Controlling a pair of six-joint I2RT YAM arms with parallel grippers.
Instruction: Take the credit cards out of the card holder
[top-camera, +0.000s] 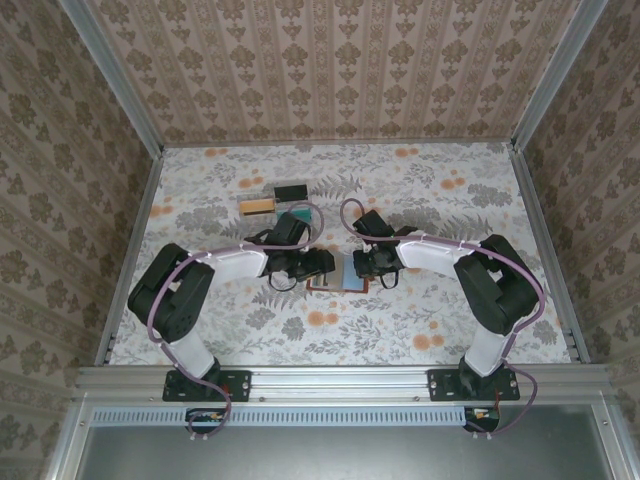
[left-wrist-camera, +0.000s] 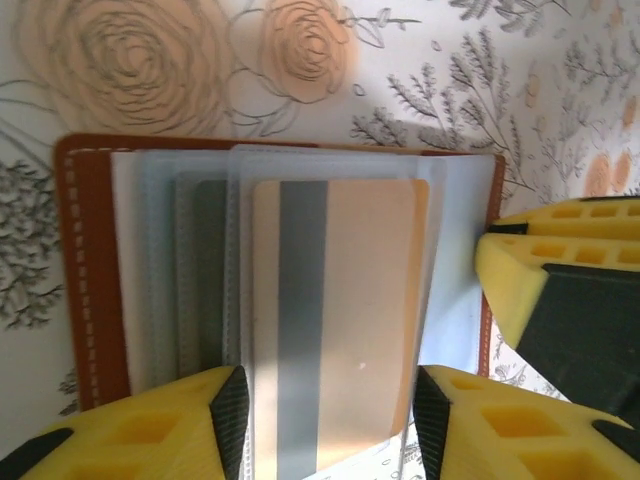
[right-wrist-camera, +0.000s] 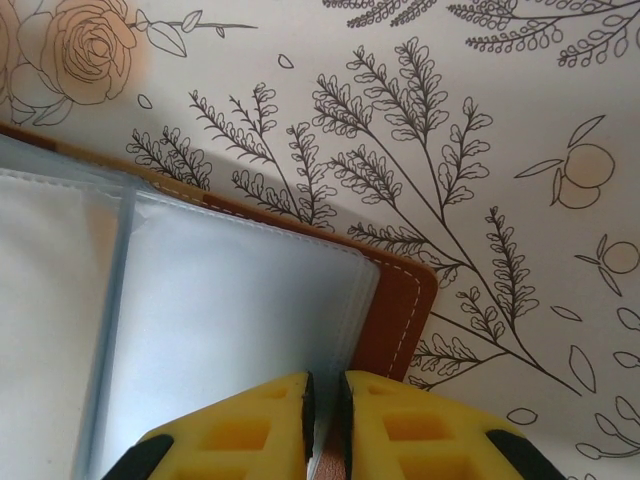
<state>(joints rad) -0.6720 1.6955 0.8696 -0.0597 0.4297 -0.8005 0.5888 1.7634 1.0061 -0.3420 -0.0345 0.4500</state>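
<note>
Straddling lengthwise the gold card (left-wrist-camera: 340, 320) lying in the card holder (left-wrist-camera: 95, 270) with the released left tool (left-wrist-camera: 330, 400), while straddling its edge with the slightly open right tool (right-wrist-camera: 325, 410).

gold card (left-wrist-camera: 340, 320) cut off at bottom edge, card holder (top-camera: 338, 280) partly covered
</note>
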